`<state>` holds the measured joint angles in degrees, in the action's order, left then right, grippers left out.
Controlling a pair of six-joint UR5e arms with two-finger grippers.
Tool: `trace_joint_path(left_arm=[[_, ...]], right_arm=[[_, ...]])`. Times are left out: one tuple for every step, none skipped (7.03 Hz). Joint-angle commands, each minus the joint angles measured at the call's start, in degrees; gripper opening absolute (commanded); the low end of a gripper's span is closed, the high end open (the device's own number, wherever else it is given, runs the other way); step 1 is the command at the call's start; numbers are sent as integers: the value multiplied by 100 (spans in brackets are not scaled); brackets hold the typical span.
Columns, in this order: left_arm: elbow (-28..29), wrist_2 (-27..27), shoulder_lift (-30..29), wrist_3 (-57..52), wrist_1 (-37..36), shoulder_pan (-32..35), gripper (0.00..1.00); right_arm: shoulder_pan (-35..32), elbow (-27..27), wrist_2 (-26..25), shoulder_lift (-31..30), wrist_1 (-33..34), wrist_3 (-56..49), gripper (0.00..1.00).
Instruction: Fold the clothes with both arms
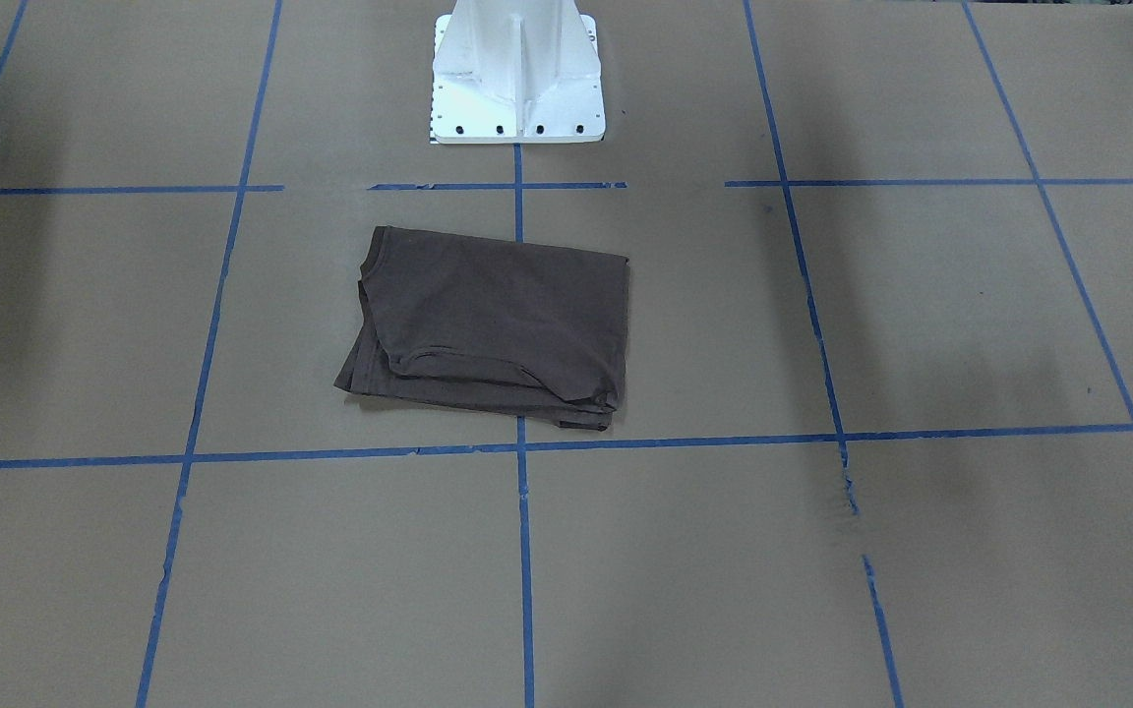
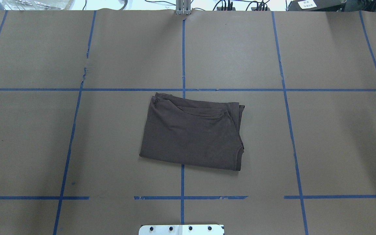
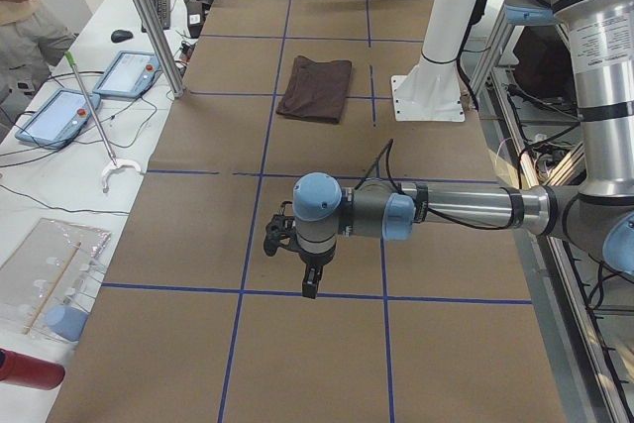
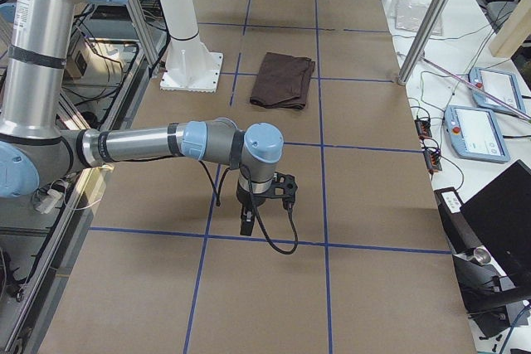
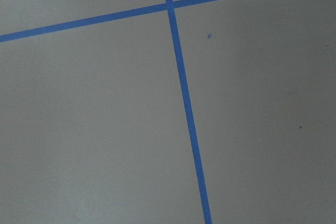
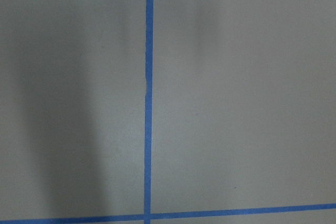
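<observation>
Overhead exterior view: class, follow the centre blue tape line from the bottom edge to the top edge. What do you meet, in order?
In order: white base plate → folded T-shirt → metal bracket at the table's far edge.

My right wrist feed shows only brown paper covering (image 6: 241, 103), with an upright tape line (image 6: 148, 103) in blue running left of centre. A cross tape line (image 6: 236, 212), also blue, meets it low in the picture. A soft shadow (image 6: 58, 129) darkens the paper left of the upright line, and the tape there looks slightly nicked, perhaps.
</observation>
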<state>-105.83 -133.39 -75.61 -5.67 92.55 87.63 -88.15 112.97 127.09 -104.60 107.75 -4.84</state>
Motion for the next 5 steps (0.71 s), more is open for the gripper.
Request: trace_joint_path(left_arm=[[1, 24, 3, 22, -1, 0, 100], [1, 59, 12, 13, -9, 0, 100], [1, 59, 12, 13, -9, 0, 100], [1, 68, 20, 13, -9, 0, 100], [-8, 68, 38, 13, -9, 9, 100]], right_arm=[[0, -12, 8, -8, 0, 9, 100], [0, -12, 17, -8, 0, 9, 100], [0, -4, 17, -8, 0, 18, 100], [0, -12, 17, -8, 0, 18, 100], [0, -12, 17, -8, 0, 27, 100]])
